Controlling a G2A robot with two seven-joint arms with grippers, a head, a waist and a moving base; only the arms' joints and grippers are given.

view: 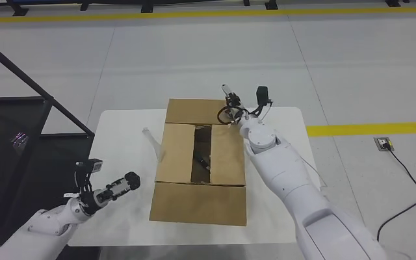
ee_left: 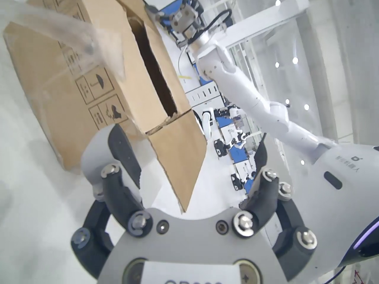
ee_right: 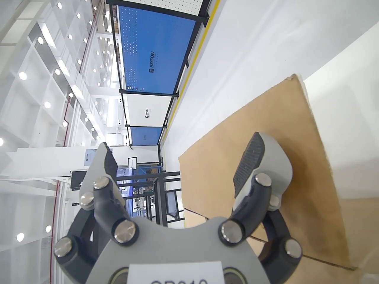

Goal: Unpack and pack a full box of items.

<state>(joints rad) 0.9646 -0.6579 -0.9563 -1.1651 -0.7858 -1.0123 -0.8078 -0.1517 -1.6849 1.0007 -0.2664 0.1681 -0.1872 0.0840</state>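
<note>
I have the brown cardboard box (view: 175,153) in the middle of the white table (view: 120,140). Its two long flaps lie nearly shut with a dark gap between them, and the near and far flaps are folded outward. Through the gap I see a small dark item (view: 202,160) that I cannot identify. A strip of clear tape (view: 150,137) sticks out from the box's left side. My left end effector (view: 132,180) hangs over the table's near left part, apart from the box, spread wide and empty. My right end effector (ee_right: 177,158) is at the far flap, also wide and gripping nothing, with one finger over the cardboard.
</note>
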